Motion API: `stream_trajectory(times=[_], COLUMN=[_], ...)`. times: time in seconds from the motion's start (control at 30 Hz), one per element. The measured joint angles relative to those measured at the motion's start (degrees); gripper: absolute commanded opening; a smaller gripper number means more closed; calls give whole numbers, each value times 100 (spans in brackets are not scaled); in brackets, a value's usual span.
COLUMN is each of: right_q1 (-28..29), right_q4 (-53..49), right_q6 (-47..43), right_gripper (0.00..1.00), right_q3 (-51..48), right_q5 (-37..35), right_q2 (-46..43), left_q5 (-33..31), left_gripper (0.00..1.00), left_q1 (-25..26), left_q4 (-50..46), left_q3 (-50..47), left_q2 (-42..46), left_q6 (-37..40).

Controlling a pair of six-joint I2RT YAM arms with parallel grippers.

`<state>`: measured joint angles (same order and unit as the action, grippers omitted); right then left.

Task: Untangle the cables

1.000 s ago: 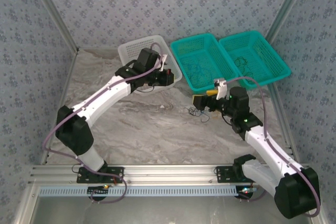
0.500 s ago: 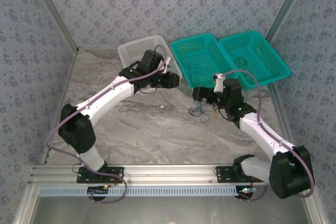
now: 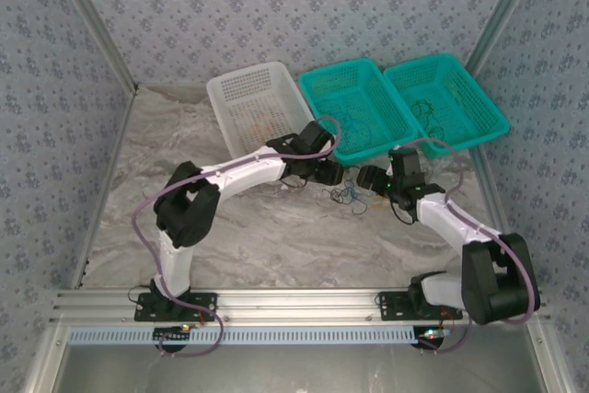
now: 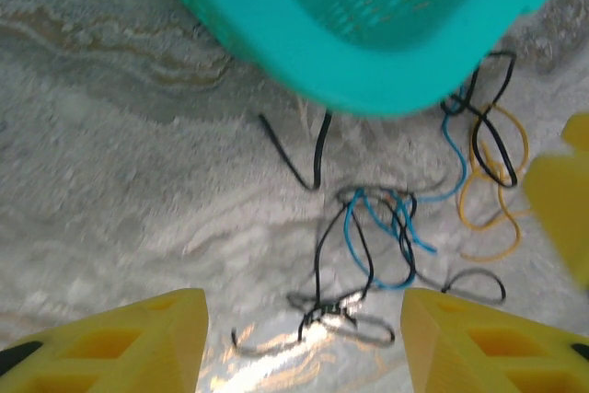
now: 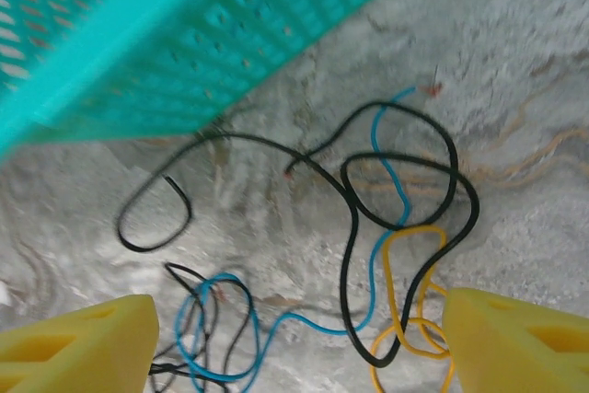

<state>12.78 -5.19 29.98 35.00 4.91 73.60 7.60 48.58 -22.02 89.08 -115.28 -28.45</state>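
Left gripper [image 3: 331,175] and right gripper [image 3: 368,179] are held open over the cables [image 3: 348,196].
Both pairs of yellow fingers are spread apart with nothing gripped, low above the marbled table [image 3: 258,236]. The black, blue and yellow-orange wires are seen lying looped and knotted on the table between the two grippers, just beside the near rim of the middle teal basket [image 4: 368,89]. Farther back, a white basket [image 3: 221,89] and a second teal basket [image 3: 497,121] are set at either side.
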Motion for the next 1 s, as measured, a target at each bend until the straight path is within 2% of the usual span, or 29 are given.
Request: stream_trajectory(times=[0.3, 0.63, 0.8, 0.9, 1.0], right_q1=[11, 11, 11, 11, 11], right_q4=[111, 107, 114, 129, 155], right_q6=[199, 245, 262, 267, 267], right_gripper=[83, 84, 84, 84, 85], right_q3=[-291, -479, -487, -501, -509], right_q5=[-39, -164, -177, -188, -219], right_q2=[87, 31, -11, -11, -11], left_q5=[-341, -428, -612, -931, -1084], left_gripper=[49, 48, 50, 52, 52], left_q1=[20, 125, 249, 365, 407], left_q4=[914, 1825, 2345, 2767, 2931], left_q3=[162, -42, -457, -966, -1040], left_q2=[-682, -831, -837, -787, -772], left_q6=[-72, -96, -13, 98, 168])
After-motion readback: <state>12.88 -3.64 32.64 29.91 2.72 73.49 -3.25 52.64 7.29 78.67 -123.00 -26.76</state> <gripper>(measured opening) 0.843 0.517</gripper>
